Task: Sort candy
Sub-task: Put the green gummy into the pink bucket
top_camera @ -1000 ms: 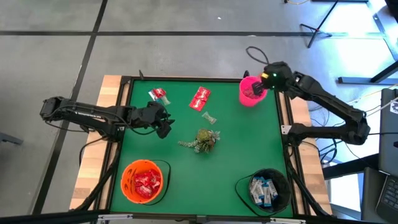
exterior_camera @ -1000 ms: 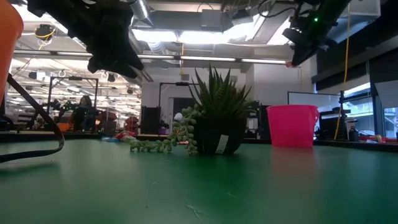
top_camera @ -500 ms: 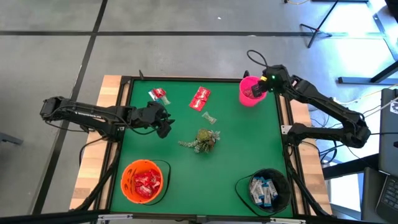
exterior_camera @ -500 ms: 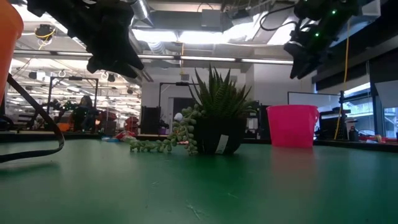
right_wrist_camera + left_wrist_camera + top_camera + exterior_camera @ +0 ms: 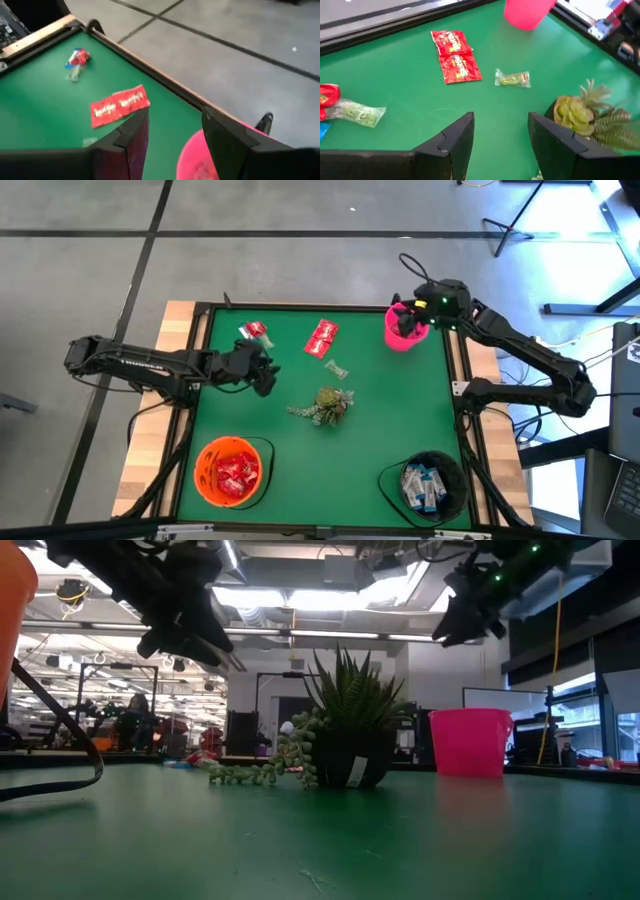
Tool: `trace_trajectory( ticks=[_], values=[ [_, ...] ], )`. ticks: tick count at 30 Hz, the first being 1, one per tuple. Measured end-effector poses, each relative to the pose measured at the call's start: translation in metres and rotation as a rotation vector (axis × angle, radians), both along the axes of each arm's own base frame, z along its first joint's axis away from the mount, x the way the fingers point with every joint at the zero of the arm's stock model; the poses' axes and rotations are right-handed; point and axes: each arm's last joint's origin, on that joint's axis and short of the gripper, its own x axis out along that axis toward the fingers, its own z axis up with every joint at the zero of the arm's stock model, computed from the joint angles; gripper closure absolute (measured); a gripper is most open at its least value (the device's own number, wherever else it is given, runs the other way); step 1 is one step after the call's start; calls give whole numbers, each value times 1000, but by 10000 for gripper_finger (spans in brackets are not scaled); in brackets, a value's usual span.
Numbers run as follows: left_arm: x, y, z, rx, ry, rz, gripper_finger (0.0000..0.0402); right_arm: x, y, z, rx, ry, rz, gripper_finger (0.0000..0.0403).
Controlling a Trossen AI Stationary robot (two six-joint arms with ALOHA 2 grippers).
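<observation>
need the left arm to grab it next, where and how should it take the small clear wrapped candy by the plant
Come straight down on the clear wrapped candy with the left claw open, closing across its narrow middle. It lies flat, alone on the mat, its twisted ends pointing sideways; the plant stands close beside, so probably avoid a low sideways approach.

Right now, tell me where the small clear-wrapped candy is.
In the high view, the clear-wrapped candy lies mid-table, between the red packets and the plant.

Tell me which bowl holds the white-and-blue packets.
The black bowl at the table's front right; the orange bowl holds red packets, the pink one sits under the right gripper.
</observation>
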Motion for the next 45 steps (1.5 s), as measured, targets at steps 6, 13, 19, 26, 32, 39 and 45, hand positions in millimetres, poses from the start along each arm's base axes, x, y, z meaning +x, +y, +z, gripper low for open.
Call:
trace_trajectory(
  ticks=[6, 13, 19, 26, 32, 39, 45],
  values=[
    [3, 2, 4, -82, -96, 45, 223, 18, 19, 6, -64, -41, 131, 221],
    [15, -7, 26, -88, -356, -14, 223, 40, 52, -9, -136, -59, 336, 221],
    [23, -13, 37, -58, -502, -8, 223, 48, 74, -39, -119, -83, 426, 221],
    [40, -14, 43, -18, -510, 14, 223, 49, 85, -65, -98, -127, 459, 221],
    [63, -14, 67, 24, -520, -36, 223, 49, 87, -77, -101, -176, 458, 221],
    [86, -13, 92, 125, -465, -80, 223, 54, 86, -87, -85, -145, 458, 221],
    [103, -2, 87, 146, -382, -57, 223, 60, 85, -97, -63, -105, 464, 221]
  ],
)
